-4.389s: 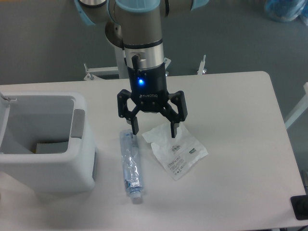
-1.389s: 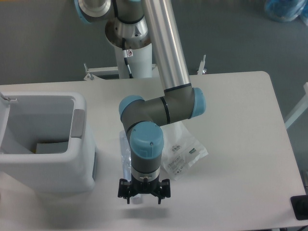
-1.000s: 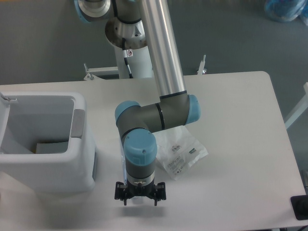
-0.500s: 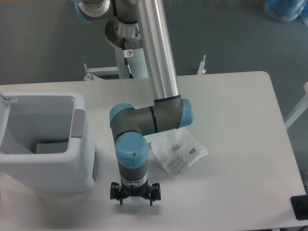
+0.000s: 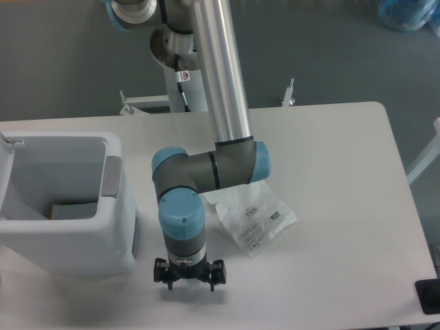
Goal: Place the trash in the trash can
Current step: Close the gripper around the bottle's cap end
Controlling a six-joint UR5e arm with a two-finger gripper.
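Observation:
The white trash can (image 5: 41, 237) stands at the table's left edge, with its grey tab (image 5: 112, 177) facing the arm. The flat white pouch (image 5: 258, 218) lies on the table, right of the arm's wrist. The arm reaches straight down near the table's front edge, right of the can. My gripper (image 5: 189, 282) hangs low over the table with its jaws spread, and I see the clear bottle's end between them. Only the bottle's end shows; the wrist and gripper cover the rest.
A flat greyish piece (image 5: 69, 210) lies in the bottom of the can. A black object (image 5: 427, 295) sits at the table's front right corner. A blue bag (image 5: 405, 14) lies on the floor at the back right. The arm's base stands behind the table.
The arm has swung from above the pouch and bottle down to the table's front. Over the last second the gripper has drifted left, and most of the bottle is still hidden under the wrist.

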